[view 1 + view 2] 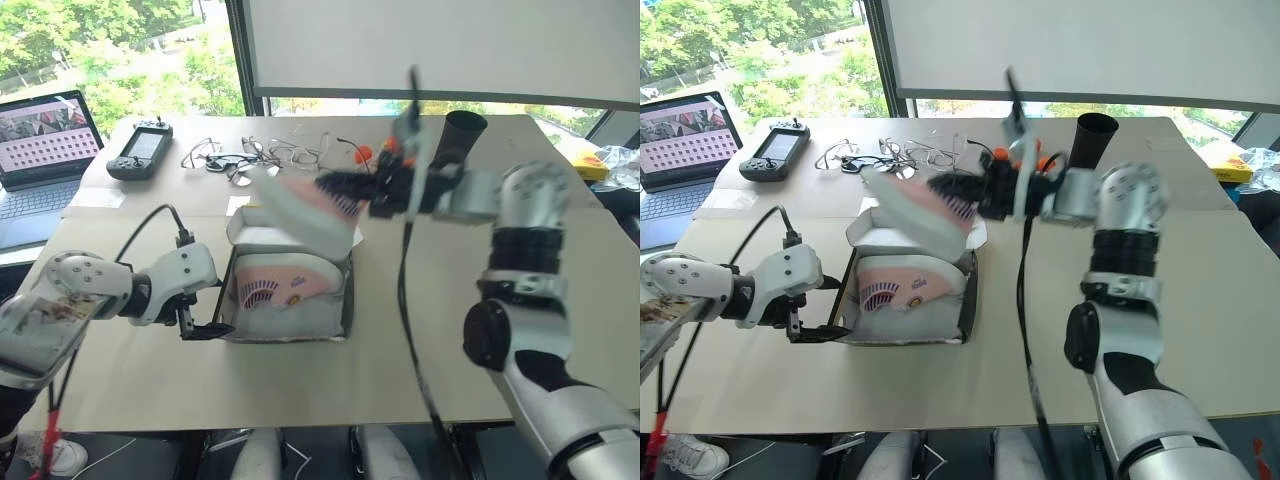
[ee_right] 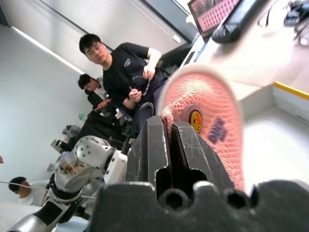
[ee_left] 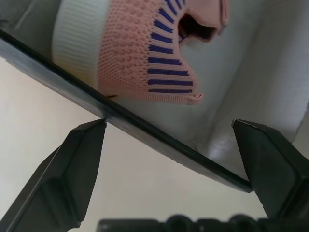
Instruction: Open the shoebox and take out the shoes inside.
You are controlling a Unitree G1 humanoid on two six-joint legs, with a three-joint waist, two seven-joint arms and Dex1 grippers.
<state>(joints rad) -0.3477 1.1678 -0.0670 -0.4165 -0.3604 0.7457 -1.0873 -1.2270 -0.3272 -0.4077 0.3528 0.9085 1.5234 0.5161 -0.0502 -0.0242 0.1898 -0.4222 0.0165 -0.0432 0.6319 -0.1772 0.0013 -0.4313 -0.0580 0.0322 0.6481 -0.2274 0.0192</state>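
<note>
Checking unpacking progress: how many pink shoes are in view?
2: one shoe held by the right gripper above the shoebox; the other shoe lies inside.

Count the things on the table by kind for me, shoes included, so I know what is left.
Pink shoes: 2, one lifted in the right end effector, one in the shoebox
Shoebox: 1
Laptop: 1
Handheld controller: 1
Black cylinder: 1
Total: 6, not counting the loose cables, glasses and orange balls
</note>
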